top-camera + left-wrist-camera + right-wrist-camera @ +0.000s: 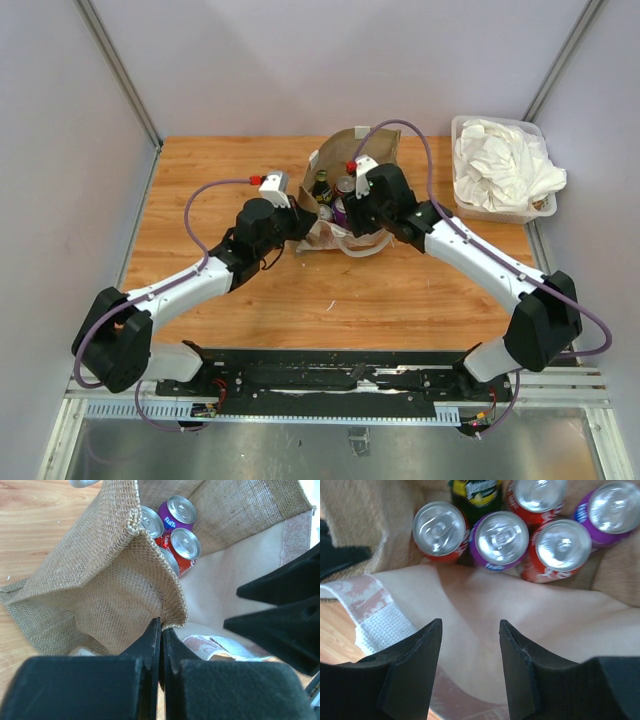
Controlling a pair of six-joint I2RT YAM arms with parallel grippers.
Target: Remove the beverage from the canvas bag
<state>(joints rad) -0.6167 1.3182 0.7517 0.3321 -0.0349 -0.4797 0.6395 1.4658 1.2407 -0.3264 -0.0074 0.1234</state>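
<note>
The canvas bag (368,142) stands open at the table's back middle, its tan weave (95,585) and pale lining (520,610) showing. Several beverage cans stand inside: a purple Fanta can (499,540), red cans (440,530) (561,547) and a dark bottle (475,491). My left gripper (161,626) is shut on the bag's near rim, pinching the woven edge. My right gripper (470,625) hangs open over the bag's mouth, just short of the cans, with nothing between its fingers. Its black fingers (280,605) also show in the left wrist view.
A clear plastic bin (462,205) of white cloths sits at the back right of the wooden table (330,290). A white woven handle (380,627) lies by the bag's front. Grey walls close off the sides and back.
</note>
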